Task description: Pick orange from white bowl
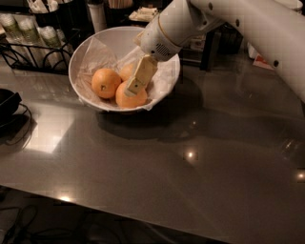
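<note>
The white bowl (81,57), lined with crinkled white paper, stands at the back left of the grey table and tilts toward me. Three oranges lie in it. The orange (106,82) with a dark stem dot is on the left. A paler one (136,99) lies at the front and another (125,71) sits behind it, mostly hidden. My gripper (135,82) reaches down into the bowl from the upper right. Its cream tip lies over the top of the front orange, just right of the stem-dot orange.
A black wire rack (33,45) with jars stands behind the bowl on the left. A black object with a cable (7,105) sits at the left edge. Cups and containers (97,14) line the back. A red-and-white carton (259,59) shows behind my arm at the right.
</note>
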Available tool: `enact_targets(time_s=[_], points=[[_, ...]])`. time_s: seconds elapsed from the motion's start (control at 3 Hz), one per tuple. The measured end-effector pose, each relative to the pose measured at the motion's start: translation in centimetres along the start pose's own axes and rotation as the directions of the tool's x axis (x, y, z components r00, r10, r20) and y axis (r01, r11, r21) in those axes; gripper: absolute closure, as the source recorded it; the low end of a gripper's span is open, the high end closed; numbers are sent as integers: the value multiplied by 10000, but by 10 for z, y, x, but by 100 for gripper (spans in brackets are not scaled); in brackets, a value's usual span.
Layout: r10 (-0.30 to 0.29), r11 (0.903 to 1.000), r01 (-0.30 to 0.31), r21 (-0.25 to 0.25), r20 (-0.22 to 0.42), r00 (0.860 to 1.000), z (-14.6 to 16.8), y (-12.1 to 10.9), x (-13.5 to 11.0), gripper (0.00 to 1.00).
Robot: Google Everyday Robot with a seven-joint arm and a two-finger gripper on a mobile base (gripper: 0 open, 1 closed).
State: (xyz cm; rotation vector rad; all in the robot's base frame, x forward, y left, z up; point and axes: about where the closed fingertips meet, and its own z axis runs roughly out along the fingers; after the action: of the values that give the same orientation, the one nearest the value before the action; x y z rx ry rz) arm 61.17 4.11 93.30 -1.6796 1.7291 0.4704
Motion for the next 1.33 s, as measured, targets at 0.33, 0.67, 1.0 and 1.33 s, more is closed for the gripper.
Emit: enact_targets(time_s=[0.33, 0.67, 1.0, 1.33], points=[[-202, 9997, 203, 111, -112, 9997, 1, 1, -6, 0], [-543, 9978, 544, -374, 30, 9985, 26, 6, -16, 0], [-915, 9933, 923, -696, 140, 9957, 42, 7, -27, 0], [-916, 9933, 923, -697, 140, 9957, 42, 7, -27, 0]])
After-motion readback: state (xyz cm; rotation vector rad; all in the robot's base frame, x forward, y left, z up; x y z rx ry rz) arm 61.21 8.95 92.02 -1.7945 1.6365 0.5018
